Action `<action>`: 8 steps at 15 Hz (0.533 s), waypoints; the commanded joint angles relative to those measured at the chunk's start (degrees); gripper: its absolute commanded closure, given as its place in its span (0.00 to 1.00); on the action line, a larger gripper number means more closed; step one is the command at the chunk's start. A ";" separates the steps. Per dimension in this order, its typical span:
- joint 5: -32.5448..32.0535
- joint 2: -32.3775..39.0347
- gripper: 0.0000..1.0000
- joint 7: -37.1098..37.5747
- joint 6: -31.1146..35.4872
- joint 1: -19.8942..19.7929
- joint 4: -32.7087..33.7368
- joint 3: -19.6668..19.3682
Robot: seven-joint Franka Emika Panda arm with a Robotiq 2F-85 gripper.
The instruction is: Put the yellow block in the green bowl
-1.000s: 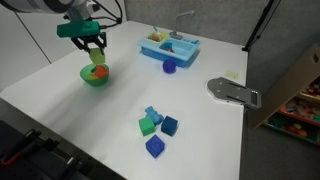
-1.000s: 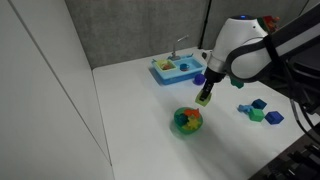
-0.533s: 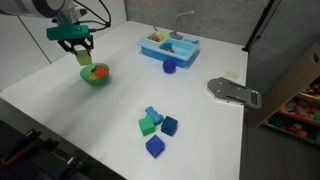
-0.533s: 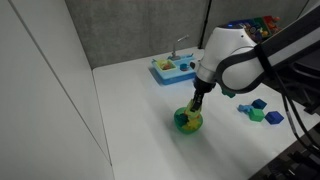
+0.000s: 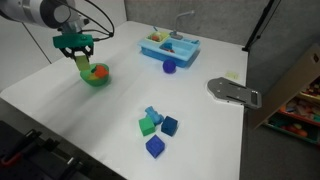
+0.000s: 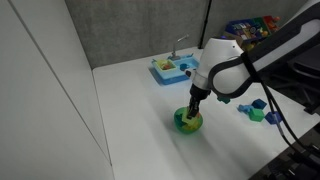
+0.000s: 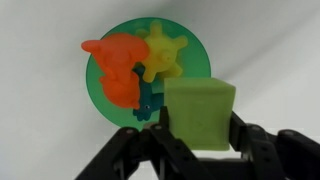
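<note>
My gripper (image 7: 198, 135) is shut on the yellow block (image 7: 200, 112), a pale lime-tinted cube held between the two black fingers. It hangs just above the near rim of the green bowl (image 7: 105, 85), which holds an orange toy (image 7: 120, 70), a yellow star-shaped toy (image 7: 163, 52) and a small teal piece. In both exterior views the gripper (image 5: 79, 58) (image 6: 194, 104) is low over the bowl (image 5: 97, 78) (image 6: 188, 122), at its edge.
A cluster of blue and green cubes (image 5: 156, 125) (image 6: 262, 110) lies on the white table. A light blue tray (image 5: 168, 47) (image 6: 173, 69) with a faucet stands at the back, a purple ball (image 5: 169, 67) before it. A grey metal plate (image 5: 232, 91) lies near the table's edge.
The gripper has moved with the block toward the green bowl and come lower, from beside and above it to just over its rim.
</note>
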 commanded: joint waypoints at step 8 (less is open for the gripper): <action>0.36 3.67 0.00 -3.05 -1.60 -2.74 3.01 1.70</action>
